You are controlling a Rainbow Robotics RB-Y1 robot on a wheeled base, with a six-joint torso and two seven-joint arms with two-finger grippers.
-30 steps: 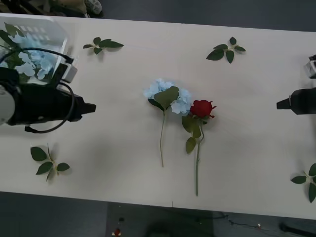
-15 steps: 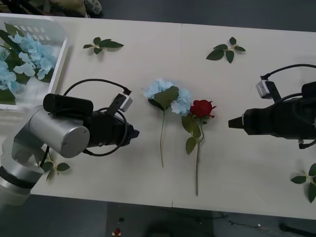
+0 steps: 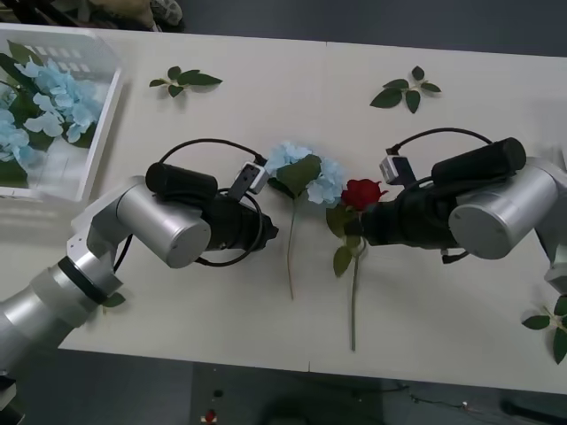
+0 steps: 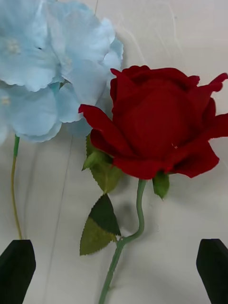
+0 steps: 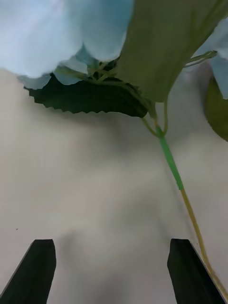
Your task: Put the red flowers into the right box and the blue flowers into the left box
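Red rose sits just ahead of your right gripper, jaws spread wide, its stem running between them. Your left gripper (jaws part open) hovers beside the blue hydrangea stem on the tabletop; more blue flowers fill the left box.

Leaf sprigs on table

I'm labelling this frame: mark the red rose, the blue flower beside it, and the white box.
Rose (image 3: 362, 193): front view, on the bloom.
Blue flower (image 3: 330, 183): front view, on the petals beside the rose.
Box (image 3: 102, 124): front view, on its near rim.
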